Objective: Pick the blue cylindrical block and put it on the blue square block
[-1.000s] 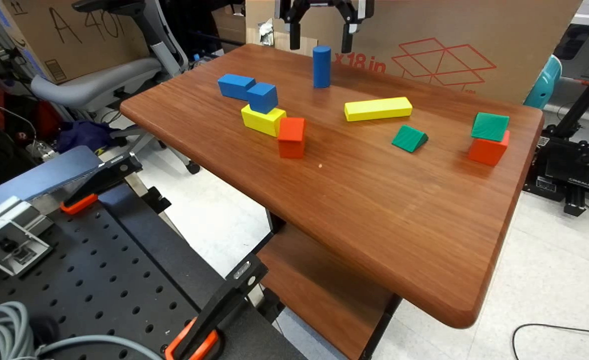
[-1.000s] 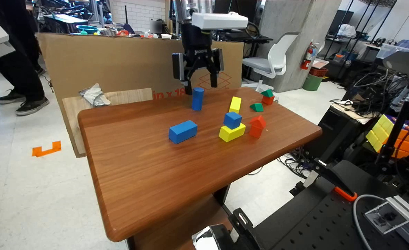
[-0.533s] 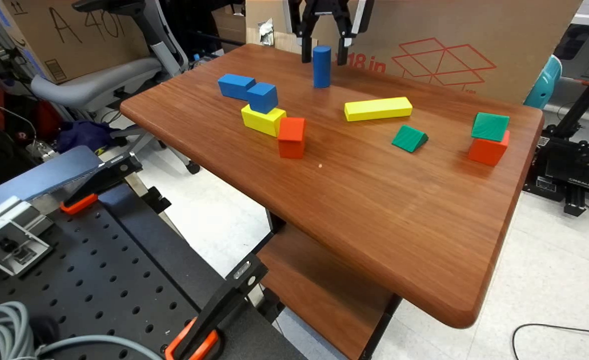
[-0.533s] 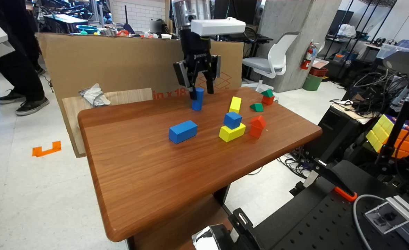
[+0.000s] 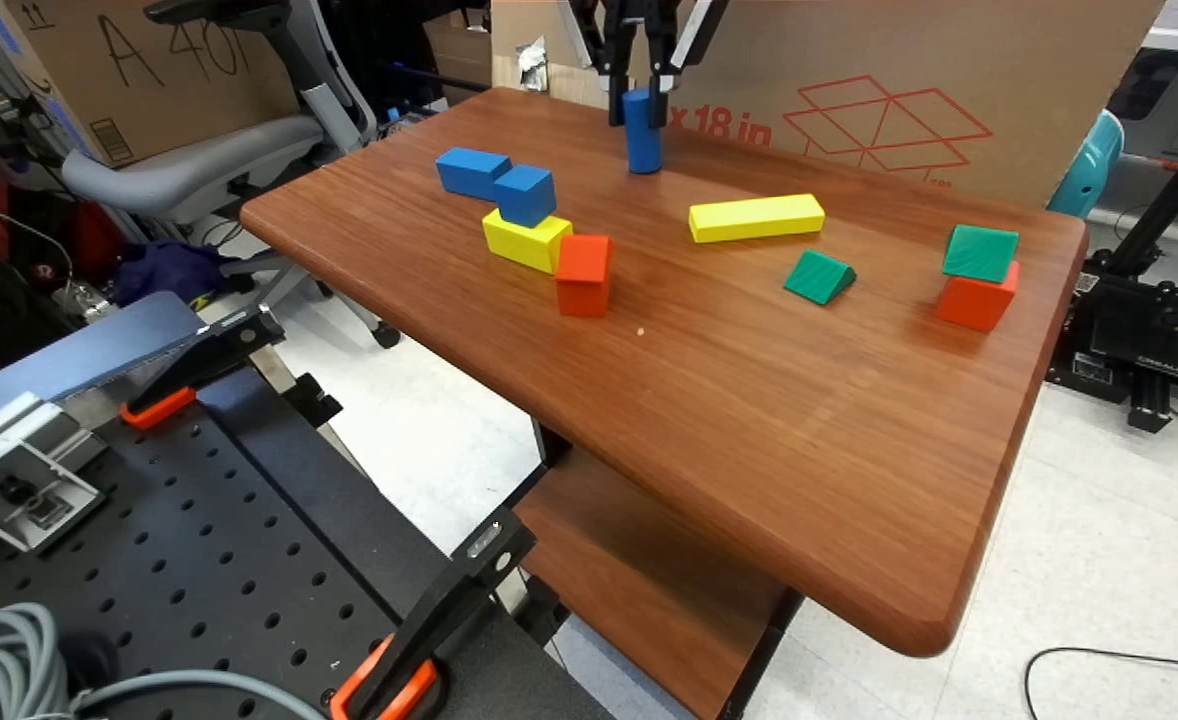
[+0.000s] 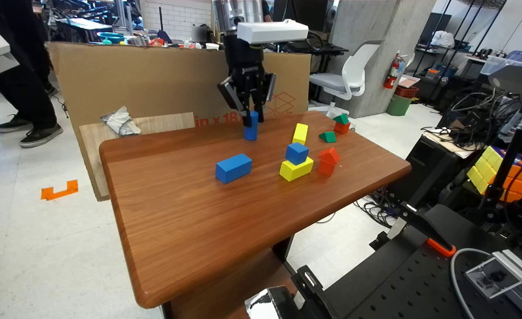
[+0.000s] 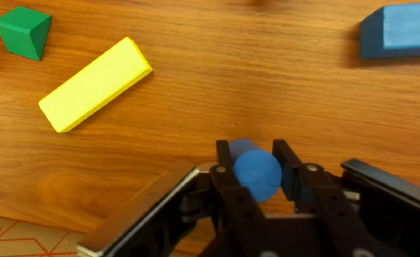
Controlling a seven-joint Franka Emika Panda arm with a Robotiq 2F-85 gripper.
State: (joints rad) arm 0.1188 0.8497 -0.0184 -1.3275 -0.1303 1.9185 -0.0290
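Observation:
The blue cylindrical block (image 5: 644, 148) stands near the table's far edge, leaning slightly; whether its base is fully on the tabletop I cannot tell. My gripper (image 5: 638, 112) has come down from above and is shut around its upper part. In the wrist view the round top of the blue cylindrical block (image 7: 258, 173) shows between the two black fingers. Resting on a yellow block (image 6: 297, 170), the blue square block (image 6: 297, 153) shows in both exterior views. The wrist view does not include the blue square block.
A wider blue block (image 6: 233, 168) lies near the blue and yellow stack. Beside that stack is a red pair of blocks (image 5: 583, 276). A long yellow bar (image 5: 757, 218), a green prism (image 5: 819, 277) and a green-on-red stack (image 5: 979, 275) sit elsewhere. Cardboard (image 6: 154, 88) rises behind the table.
My gripper came down over the blue cylindrical block and its fingers drew together onto it. The cylinder went from upright to a slight lean. Other blocks stayed put.

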